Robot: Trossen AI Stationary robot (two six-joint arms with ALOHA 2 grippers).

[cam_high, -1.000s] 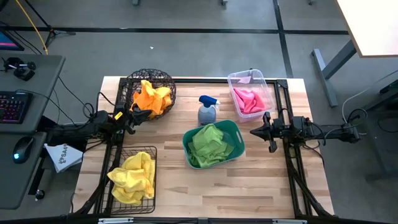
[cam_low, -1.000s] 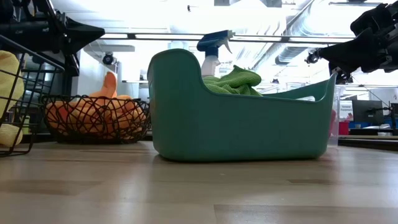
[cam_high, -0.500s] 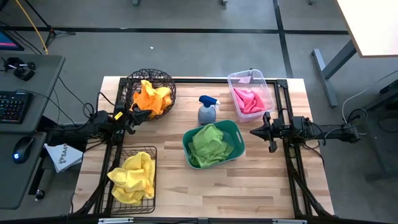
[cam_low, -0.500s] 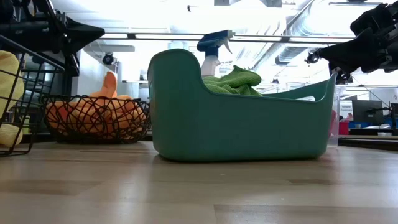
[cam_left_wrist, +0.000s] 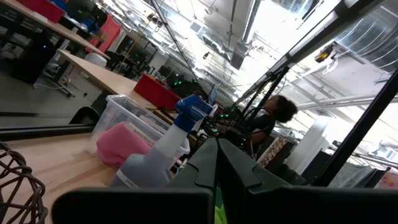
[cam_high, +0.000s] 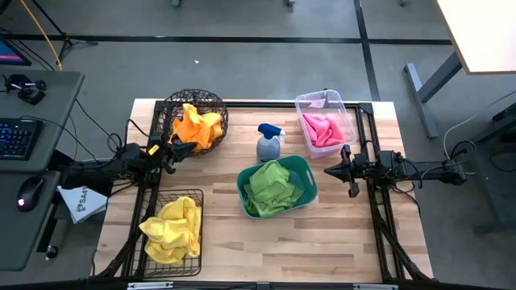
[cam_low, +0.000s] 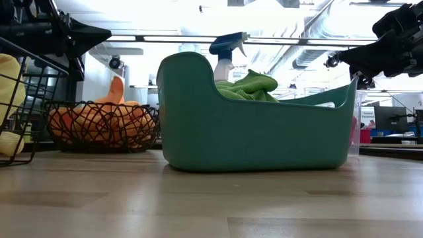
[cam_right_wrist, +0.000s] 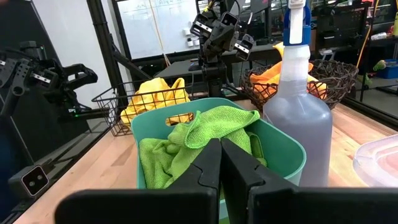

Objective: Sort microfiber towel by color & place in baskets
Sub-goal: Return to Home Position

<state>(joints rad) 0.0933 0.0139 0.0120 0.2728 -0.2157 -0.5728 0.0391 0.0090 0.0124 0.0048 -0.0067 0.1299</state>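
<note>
Orange cloths [cam_high: 197,126] fill the round dark wire basket [cam_high: 172,106]. Yellow cloths [cam_high: 173,229] lie in the rectangular black wire basket [cam_high: 192,196]. Green cloths [cam_high: 272,185] sit in the teal tub [cam_high: 305,167]. Pink cloths [cam_high: 322,129] are in the clear bin [cam_high: 302,102]. My left gripper [cam_high: 193,148] hangs shut beside the round basket, above the table's left side. My right gripper [cam_high: 326,171] hangs shut to the right of the teal tub. Neither holds anything.
A grey spray bottle with a blue top [cam_high: 268,142] stands between the round basket, the tub and the clear bin. Bare wooden table [cam_high: 322,242] lies along the near edge. A desk with keyboard and mouse [cam_high: 24,137] stands off the table's left.
</note>
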